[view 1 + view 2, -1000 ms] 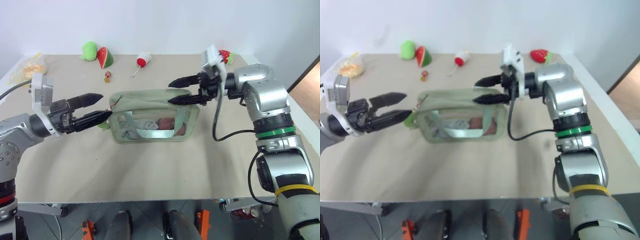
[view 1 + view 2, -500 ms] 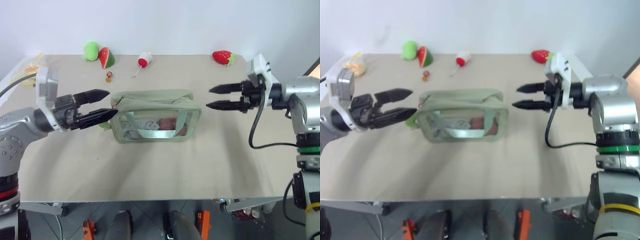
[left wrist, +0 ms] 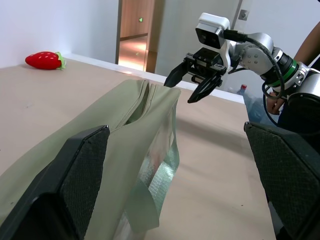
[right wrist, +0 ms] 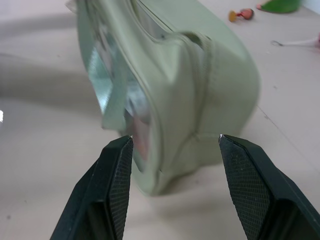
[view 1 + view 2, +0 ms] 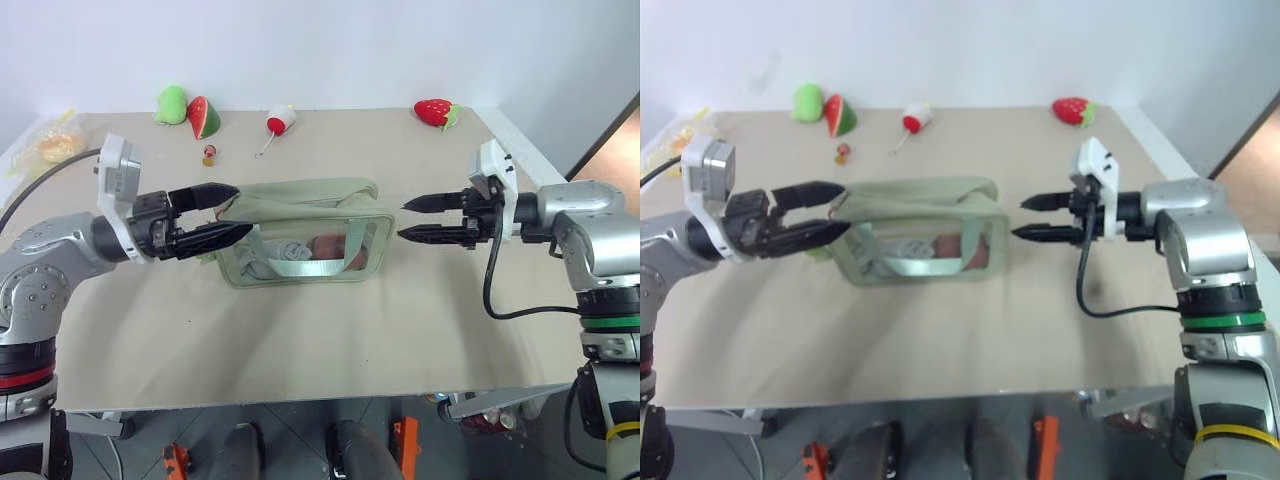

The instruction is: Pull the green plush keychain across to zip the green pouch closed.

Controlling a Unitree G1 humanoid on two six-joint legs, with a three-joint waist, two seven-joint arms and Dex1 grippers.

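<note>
My left gripper [image 5: 238,213] spread wide at the green pouch's [image 5: 300,232] left end, my right gripper [image 5: 405,220] spread, empty, just beside its right end, mid-table [image 5: 300,340].

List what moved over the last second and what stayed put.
The right gripper left the green pouch's right top edge, swung out to the right and now hangs open just off that end. The left gripper stayed open at the pouch's left end. The pouch kept its place.
</note>
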